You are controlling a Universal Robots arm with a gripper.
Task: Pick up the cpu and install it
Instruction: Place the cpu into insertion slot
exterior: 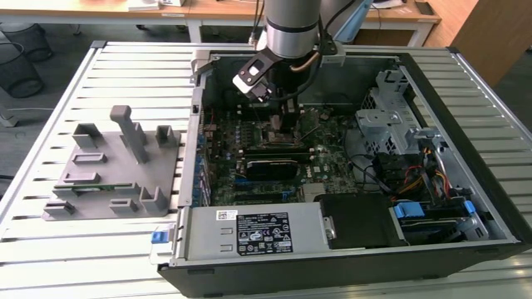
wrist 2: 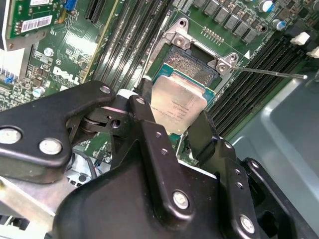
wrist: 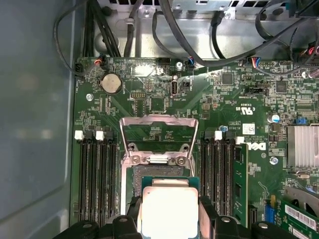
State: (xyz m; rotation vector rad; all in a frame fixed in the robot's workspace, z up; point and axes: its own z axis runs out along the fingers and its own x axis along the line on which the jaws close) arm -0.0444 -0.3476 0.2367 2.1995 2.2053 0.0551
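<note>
Gripper [wrist 2: 173, 113] clamps cpu [wrist 2: 178, 103] by two edges, over open socket [wrist: 149, 175] inside case [exterior: 275, 275]. Case sits mid slatted table [exterior: 124, 68]; grey fixture [exterior: 116, 168] near the exterior view's left edge. Desks [exterior: 216, 9] behind.

The small, flat, square cpu [wrist 2: 178, 105] with a silver-grey metal top and green edging lies level in the black hand's [wrist 2: 172, 110] grip, over the open dark socket [wrist 2: 193, 57].
</note>
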